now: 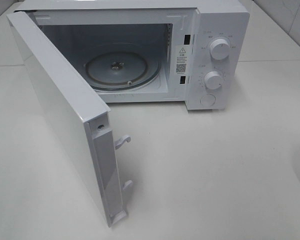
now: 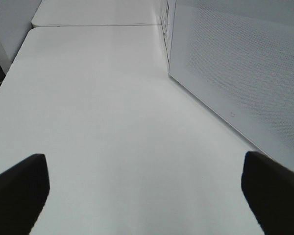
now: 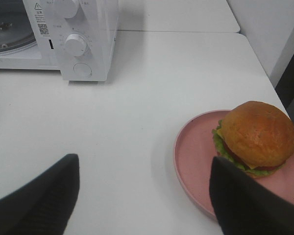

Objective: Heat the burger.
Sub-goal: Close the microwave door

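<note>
Burger (image 3: 255, 134) on pink plate (image 3: 193, 161), beside open right gripper (image 3: 147, 196)

There is one microwave (image 1: 140, 55) with one open door (image 1: 65, 115), one glass turntable (image 1: 122, 70) and two knobs (image 1: 219, 48). There is one burger (image 3: 257, 134) and one pink plate (image 3: 196, 156).

Left hand (image 2: 147, 196) and right hand (image 3: 142, 196) gape, empty.

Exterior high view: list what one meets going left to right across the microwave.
Open door → door latch hooks → glass turntable → warning label → two control knobs, stacked one above the other.
</note>
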Motion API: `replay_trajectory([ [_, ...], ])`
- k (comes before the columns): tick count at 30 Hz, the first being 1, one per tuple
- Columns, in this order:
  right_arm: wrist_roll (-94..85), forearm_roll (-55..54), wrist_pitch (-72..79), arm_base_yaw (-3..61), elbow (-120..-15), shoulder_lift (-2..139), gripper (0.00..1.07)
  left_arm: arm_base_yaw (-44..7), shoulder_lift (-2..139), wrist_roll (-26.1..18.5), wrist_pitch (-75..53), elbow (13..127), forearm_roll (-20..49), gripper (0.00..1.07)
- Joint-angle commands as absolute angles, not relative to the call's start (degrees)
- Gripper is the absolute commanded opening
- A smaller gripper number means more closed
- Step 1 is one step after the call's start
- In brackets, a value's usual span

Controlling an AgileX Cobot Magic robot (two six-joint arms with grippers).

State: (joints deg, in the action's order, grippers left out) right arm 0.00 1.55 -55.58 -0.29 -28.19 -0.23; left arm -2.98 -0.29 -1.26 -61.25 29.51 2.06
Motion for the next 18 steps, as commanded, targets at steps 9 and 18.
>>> replay_trajectory([
  [9, 0.0, 1.3, -55.2, -0.6, -28.1, -1.9, 0.73, -2.8, -0.6, -1.3, -61.4, 29.6, 2.1, 1.01],
  [18, 0.0, 1.3, -55.2, -0.6, -28.1, -1.9, 0.73, -2.8, -0.6, -1.3, -61.4, 29.6, 2.1, 1.01],
])
